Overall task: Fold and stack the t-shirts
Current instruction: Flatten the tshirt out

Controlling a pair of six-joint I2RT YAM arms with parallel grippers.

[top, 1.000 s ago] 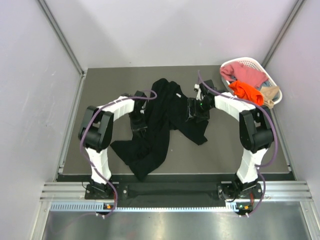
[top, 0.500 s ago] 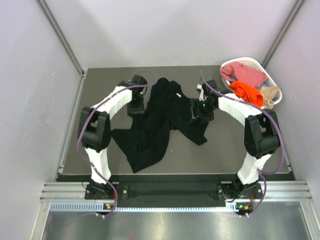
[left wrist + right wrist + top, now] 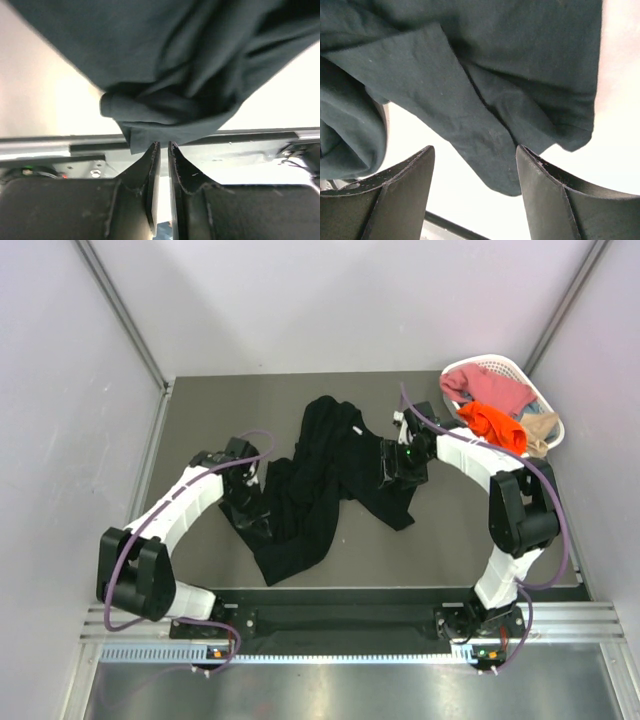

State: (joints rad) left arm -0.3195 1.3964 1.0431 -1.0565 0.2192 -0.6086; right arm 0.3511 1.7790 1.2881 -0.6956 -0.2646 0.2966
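Observation:
The black t-shirt (image 3: 320,470) lies crumpled in a long heap in the middle of the table. My left gripper (image 3: 250,518) is at its left edge, raised above the table. In the left wrist view the jaws (image 3: 161,145) are closed to a thin slit, with the hem of the shirt (image 3: 190,60) at their tips. My right gripper (image 3: 393,468) is over the shirt's right part. In the right wrist view it is open (image 3: 475,160), with a fold of the shirt (image 3: 495,60) lying between the fingers. Pink (image 3: 490,388), orange (image 3: 492,425) and beige (image 3: 540,425) shirts lie in the basket.
The white slatted basket (image 3: 490,362) stands at the table's back right corner. Grey walls close in the table on the left, back and right. A metal rail (image 3: 350,620) runs along the near edge by the arm bases.
My left arm swung from the shirt's upper left back toward the near left, and now sits at the shirt's left edge. The right arm has hardly moved. The shirt's left corner still sticks out.

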